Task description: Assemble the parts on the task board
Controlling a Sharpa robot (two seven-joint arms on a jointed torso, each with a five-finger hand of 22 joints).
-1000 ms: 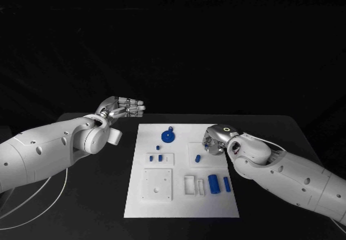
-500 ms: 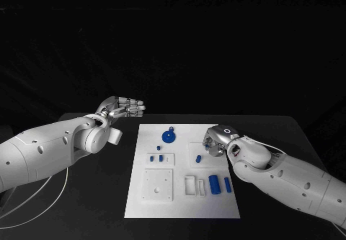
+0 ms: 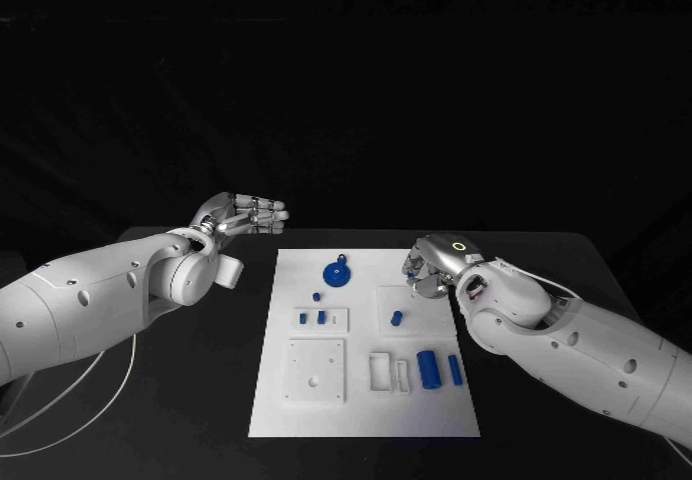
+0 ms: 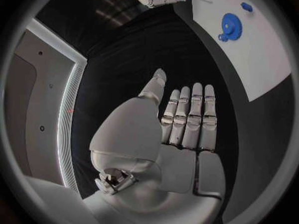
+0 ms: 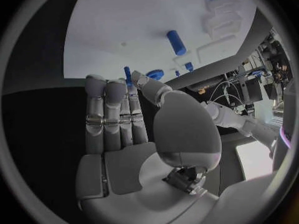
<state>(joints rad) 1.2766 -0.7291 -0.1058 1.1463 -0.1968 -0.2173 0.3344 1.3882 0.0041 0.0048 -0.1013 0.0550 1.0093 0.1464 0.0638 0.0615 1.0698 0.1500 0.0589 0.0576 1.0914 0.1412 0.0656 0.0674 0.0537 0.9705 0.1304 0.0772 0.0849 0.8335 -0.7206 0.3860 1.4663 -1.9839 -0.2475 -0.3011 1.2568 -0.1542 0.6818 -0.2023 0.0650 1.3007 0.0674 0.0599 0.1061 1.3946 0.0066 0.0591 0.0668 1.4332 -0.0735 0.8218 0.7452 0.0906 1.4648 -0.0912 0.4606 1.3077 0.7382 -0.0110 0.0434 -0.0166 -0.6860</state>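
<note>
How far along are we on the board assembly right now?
Early, it seems. Possibly done: a blue gear sits flat at the white task board's far end. In hand: most likely a small blue part; the right hand hovers closed over the board's right edge, and the left hand is open, off the board. Left: the blue cylinder and slim bar lie loose by the slots, and small blue pins lie mid-board.

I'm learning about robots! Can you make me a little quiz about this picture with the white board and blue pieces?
1. True or false: the left hand holds a blue part.
2. Which hand is at the task board's edge? A) left B) right
3. Fill in: the blue gear lies on the board's ___ end, far or near.

Key: 1 false; 2 B; 3 far.
</note>
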